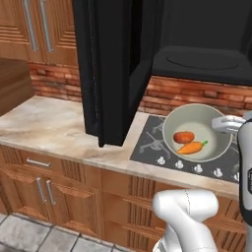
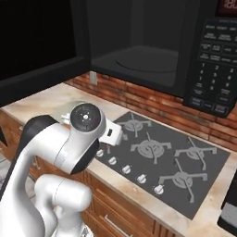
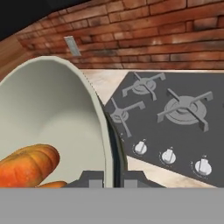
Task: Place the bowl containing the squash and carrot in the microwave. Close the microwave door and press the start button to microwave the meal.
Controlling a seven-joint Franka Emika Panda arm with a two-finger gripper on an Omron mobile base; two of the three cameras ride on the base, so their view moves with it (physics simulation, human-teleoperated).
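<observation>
We are seeing the microwave (image 1: 197, 44) with its door (image 1: 110, 69) swinging wide open, the bowl (image 1: 197, 133) hanging above the stove (image 1: 157, 142) holding the squash (image 1: 183, 137) and carrot (image 1: 192, 147), and our gripper (image 3: 106, 177) pinching the bowl's rim.

The pale cream-grey bowl (image 1: 197, 132) is hanging tilted above the near left part of the stovetop, below the open microwave (image 1: 206, 42), its right rim pinched. The reddish-orange squash (image 1: 183, 137) and the small orange carrot (image 1: 192, 147) are lying side by side inside it, the carrot nearer. The microwave door (image 1: 110, 69) is standing swung wide open, jutting out over the counter to the bowl's left.
</observation>
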